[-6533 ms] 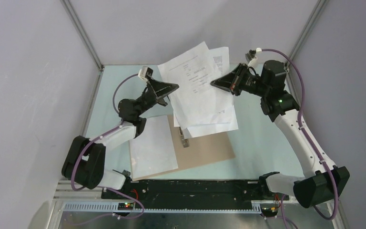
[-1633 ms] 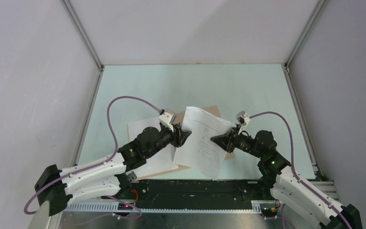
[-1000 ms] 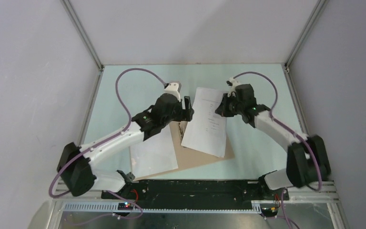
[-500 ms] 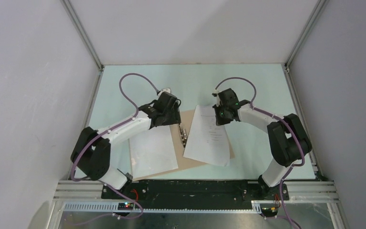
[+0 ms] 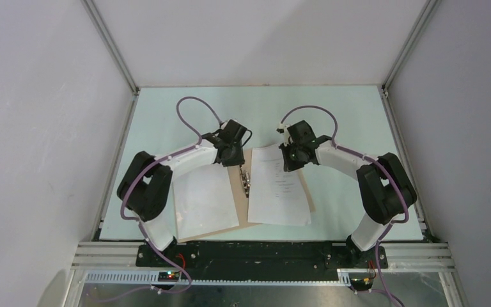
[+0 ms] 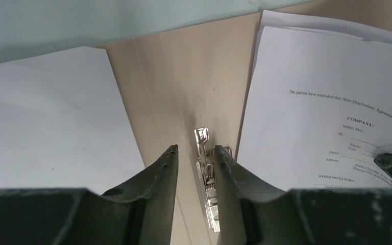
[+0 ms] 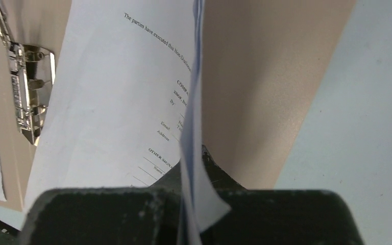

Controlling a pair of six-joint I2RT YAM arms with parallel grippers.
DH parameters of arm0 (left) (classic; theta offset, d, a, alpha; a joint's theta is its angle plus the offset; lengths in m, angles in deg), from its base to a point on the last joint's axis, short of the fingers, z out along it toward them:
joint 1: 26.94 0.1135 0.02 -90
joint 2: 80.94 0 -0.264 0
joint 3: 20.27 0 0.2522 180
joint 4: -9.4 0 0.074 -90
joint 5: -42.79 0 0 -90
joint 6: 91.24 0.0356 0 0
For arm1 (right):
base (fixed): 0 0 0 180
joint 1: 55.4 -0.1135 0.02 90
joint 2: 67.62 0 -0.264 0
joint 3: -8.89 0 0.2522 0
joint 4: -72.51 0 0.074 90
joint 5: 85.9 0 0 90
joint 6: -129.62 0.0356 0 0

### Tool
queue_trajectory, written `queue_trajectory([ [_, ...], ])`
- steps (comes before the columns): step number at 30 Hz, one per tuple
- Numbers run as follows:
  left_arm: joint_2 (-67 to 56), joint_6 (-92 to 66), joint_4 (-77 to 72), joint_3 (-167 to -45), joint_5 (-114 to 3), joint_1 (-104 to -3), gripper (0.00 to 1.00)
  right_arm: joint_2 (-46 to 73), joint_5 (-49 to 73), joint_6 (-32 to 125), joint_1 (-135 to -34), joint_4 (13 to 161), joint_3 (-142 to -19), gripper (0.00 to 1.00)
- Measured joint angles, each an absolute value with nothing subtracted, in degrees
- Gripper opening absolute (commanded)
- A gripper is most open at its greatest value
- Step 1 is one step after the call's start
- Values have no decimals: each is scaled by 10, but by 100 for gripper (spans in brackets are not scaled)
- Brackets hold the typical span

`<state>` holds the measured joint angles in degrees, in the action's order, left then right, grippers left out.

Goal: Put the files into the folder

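Note:
The tan folder (image 5: 243, 212) lies open on the table, its metal spine clip (image 5: 247, 181) in the middle. A blank white sheet (image 5: 204, 199) rests on its left leaf. The printed files (image 5: 280, 192) lie on the right leaf, with a corner raised. My right gripper (image 5: 289, 160) is shut on that top corner; the paper edge (image 7: 196, 102) runs up from between the jaws (image 7: 196, 153). My left gripper (image 6: 196, 150) is open, low over the folder (image 6: 184, 92). Its fingers straddle the upright lever of the clip (image 6: 204, 158); the right finger stands just off it and the left further off.
The pale green table (image 5: 332, 115) extends behind and to both sides of the folder. Grey walls with metal corner posts (image 5: 110, 48) enclose it. A black rail (image 5: 262, 252) with the arm bases runs along the near edge.
Both arms have come down towards the folder's far edge. The files now lie flatter and squarer on the right leaf. My left gripper's jaws have narrowed around the spine clip.

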<state>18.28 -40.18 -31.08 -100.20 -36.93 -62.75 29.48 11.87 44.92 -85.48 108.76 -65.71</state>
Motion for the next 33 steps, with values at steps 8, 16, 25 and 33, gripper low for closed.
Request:
queue_trajectory([
  [8,209,-397,-320,-1021,-369,-628,38,295,178,445,-841,1057,-657,0],
  [16,241,-398,-326,-1041,-362,-628,30,295,211,444,-836,1043,-658,0],
  [25,282,-392,-330,-1070,-358,-628,22,295,214,438,-834,1040,-678,0],
  [33,297,-376,-331,-1081,-366,-630,12,308,225,439,-834,1039,-680,0],
])
